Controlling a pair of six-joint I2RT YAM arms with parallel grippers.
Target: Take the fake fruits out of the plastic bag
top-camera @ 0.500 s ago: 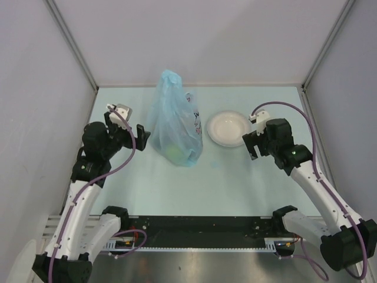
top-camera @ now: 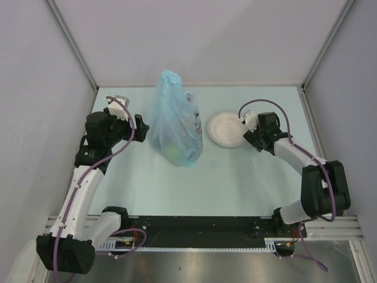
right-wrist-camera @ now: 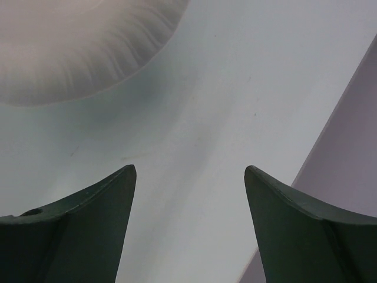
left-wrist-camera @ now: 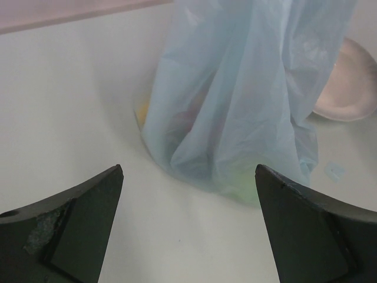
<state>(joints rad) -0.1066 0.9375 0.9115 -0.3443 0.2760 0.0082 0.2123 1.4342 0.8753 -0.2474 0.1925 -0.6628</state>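
Note:
The light-blue plastic bag [top-camera: 174,124] stands upright in the middle of the table, its top bunched. It also fills the left wrist view [left-wrist-camera: 235,100]. The fake fruits are inside it and show only as dim colours through the plastic: a green one [left-wrist-camera: 247,186] at the bottom and a yellow one [left-wrist-camera: 141,112] at the left edge. A green patch shows in the top view [top-camera: 175,152]. My left gripper [top-camera: 139,126] is open and empty just left of the bag [left-wrist-camera: 189,171]. My right gripper [top-camera: 250,139] is open and empty [right-wrist-camera: 189,169] at the right rim of the white bowl.
The white round bowl [top-camera: 227,128] sits right of the bag and holds nothing; it shows in the right wrist view [right-wrist-camera: 76,47] and the left wrist view [left-wrist-camera: 350,82]. Grey walls [right-wrist-camera: 353,177] enclose the table on three sides.
My right gripper has moved down and farther back, closer to the bowl's rim. My left gripper has shifted slightly farther back beside the bag. The bag has not moved.

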